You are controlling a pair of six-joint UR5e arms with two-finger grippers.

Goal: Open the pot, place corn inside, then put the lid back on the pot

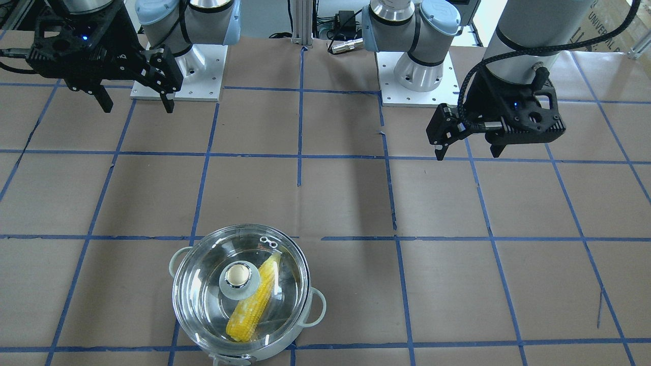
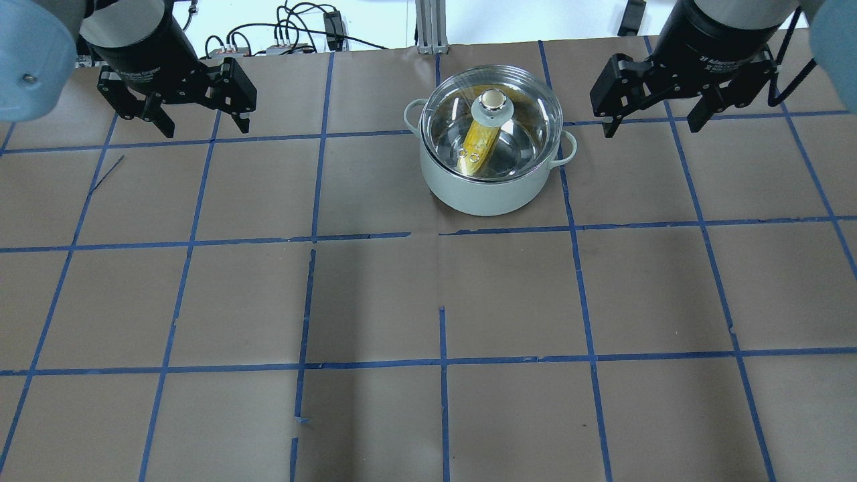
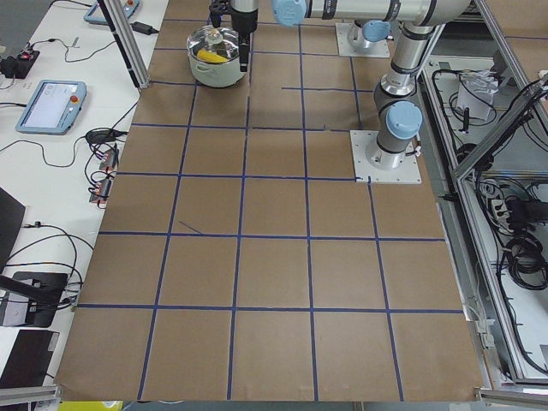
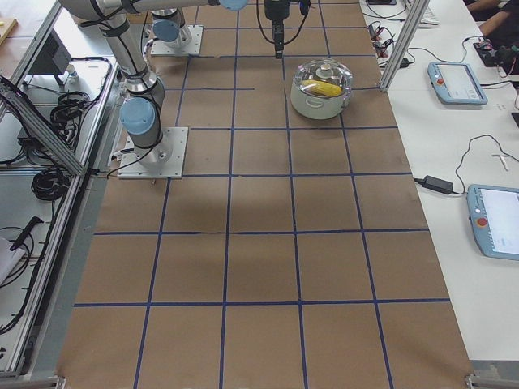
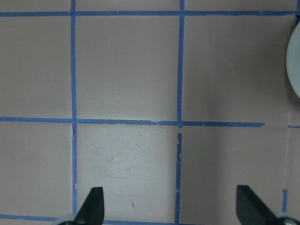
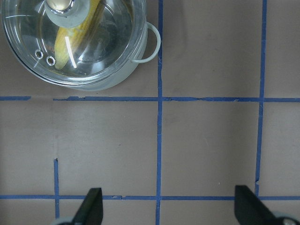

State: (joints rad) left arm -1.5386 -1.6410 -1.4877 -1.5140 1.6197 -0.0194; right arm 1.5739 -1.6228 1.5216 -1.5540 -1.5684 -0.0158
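The pot (image 2: 483, 193) stands at the far side of the table, pale-walled with two loop handles. The clear glass lid (image 2: 529, 114) sits closed on it, knob up. The yellow corn (image 1: 253, 306) lies inside, seen through the glass. The pot also shows in the right wrist view (image 6: 140, 44), with the corn (image 6: 63, 40) under the lid (image 6: 108, 28). My left gripper (image 2: 205, 128) is open and empty, raised well to the left of the pot. My right gripper (image 2: 652, 127) is open and empty, raised to the pot's right. Both also show in the front view: the left gripper (image 1: 468, 153), the right gripper (image 1: 138, 108).
The table (image 2: 428, 301) is covered in brown paper with a blue tape grid. The two arm bases (image 1: 178, 76) stand at the robot's edge. The pot's edge (image 5: 295, 61) just shows at the right of the left wrist view. Tablets and cables lie beyond the table's far edge (image 4: 458, 81).
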